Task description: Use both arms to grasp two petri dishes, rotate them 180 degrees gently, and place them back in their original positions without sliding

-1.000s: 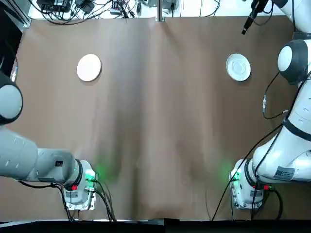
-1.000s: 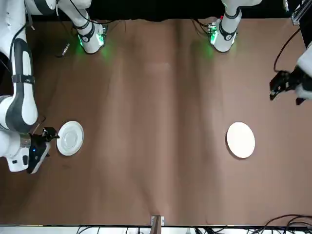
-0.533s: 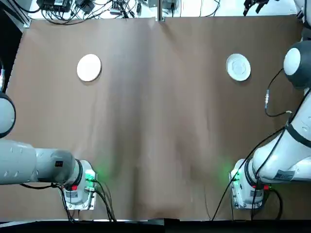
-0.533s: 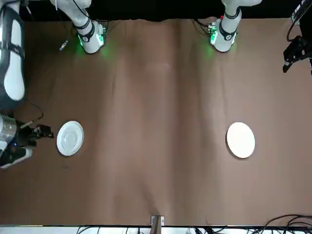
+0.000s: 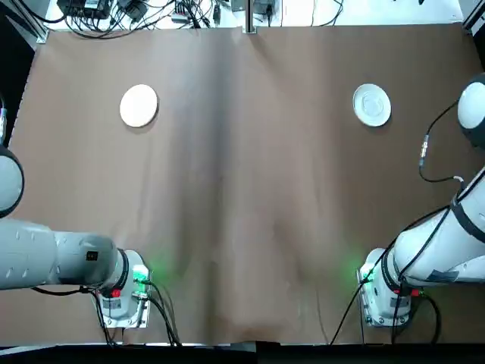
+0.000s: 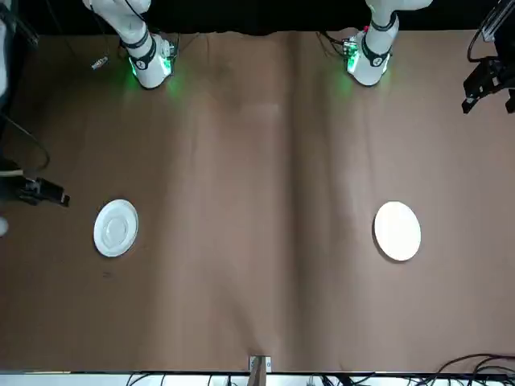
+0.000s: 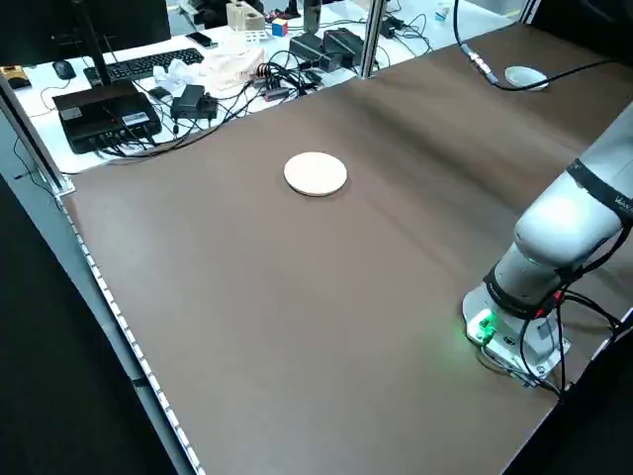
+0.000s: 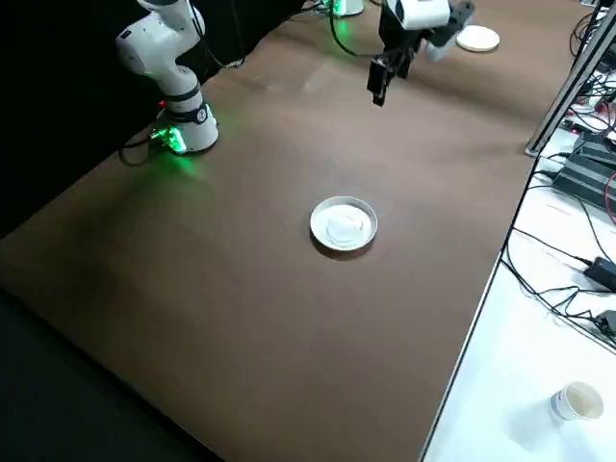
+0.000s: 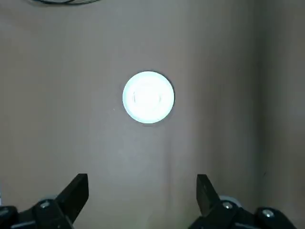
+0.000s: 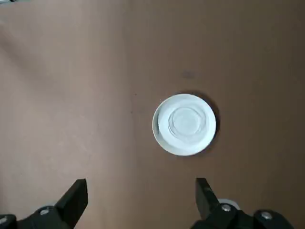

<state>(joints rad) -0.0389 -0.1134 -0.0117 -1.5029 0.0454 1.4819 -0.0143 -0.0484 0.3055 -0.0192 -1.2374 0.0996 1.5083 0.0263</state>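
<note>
Two petri dishes lie flat on the brown table. The plain matte dish (image 5: 139, 105) (image 6: 397, 232) is on my left side, and the rimmed dish (image 5: 372, 105) (image 6: 116, 228) with an inner ring is on my right. My left gripper (image 9: 141, 191) (image 6: 475, 92) hangs open high over the plain dish (image 9: 148, 97), well apart from it. My right gripper (image 10: 140, 195) (image 6: 55, 198) is open too, raised above the rimmed dish (image 10: 184, 124) and holding nothing. Neither gripper shows in the top view.
The arm bases (image 5: 121, 292) (image 5: 386, 292) glow green at the near table edge. Cables, a keyboard and electronics (image 7: 109, 109) crowd the white bench beyond the far edge. A metal post (image 5: 248, 15) stands at the far edge's middle.
Both grippers have drawn away from the dishes. The right one left the top view past the far edge, and the left one moved outward toward its base side. The dishes stayed put.
</note>
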